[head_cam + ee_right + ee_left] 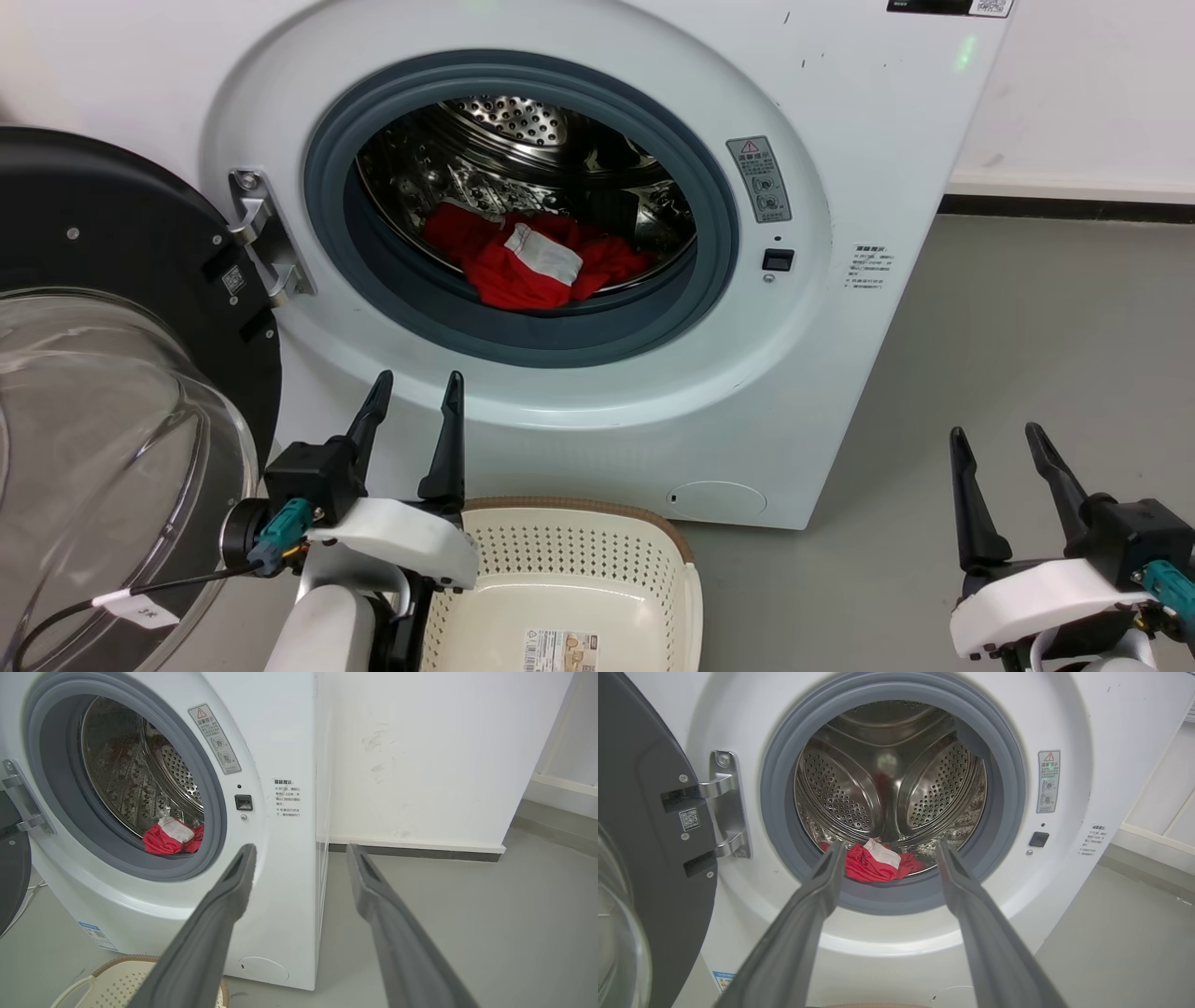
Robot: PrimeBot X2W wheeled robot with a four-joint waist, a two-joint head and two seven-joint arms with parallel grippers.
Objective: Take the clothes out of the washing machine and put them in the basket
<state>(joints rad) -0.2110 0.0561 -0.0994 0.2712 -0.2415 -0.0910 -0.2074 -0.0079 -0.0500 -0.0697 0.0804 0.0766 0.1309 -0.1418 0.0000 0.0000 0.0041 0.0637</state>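
The clothes (537, 257) lie in a red heap at the bottom front of the drum (509, 117), just behind the grey seal (523, 331) of the washing machine (840, 373). My left gripper (418, 383) hovers by the basket (579, 507), my right gripper (995, 434) off over the floor (1027, 327); both sets of jaws are spread, holding nothing. My worry: reaching in low, a finger snags the seal's lip, or I pinch one fold only and the clothes drag and drop short of the basket.

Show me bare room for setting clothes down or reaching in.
The basket holds nothing but its label. Grey floor right of the washing machine is bare. The drum mouth is open above the clothes; the open door crowds the left side.
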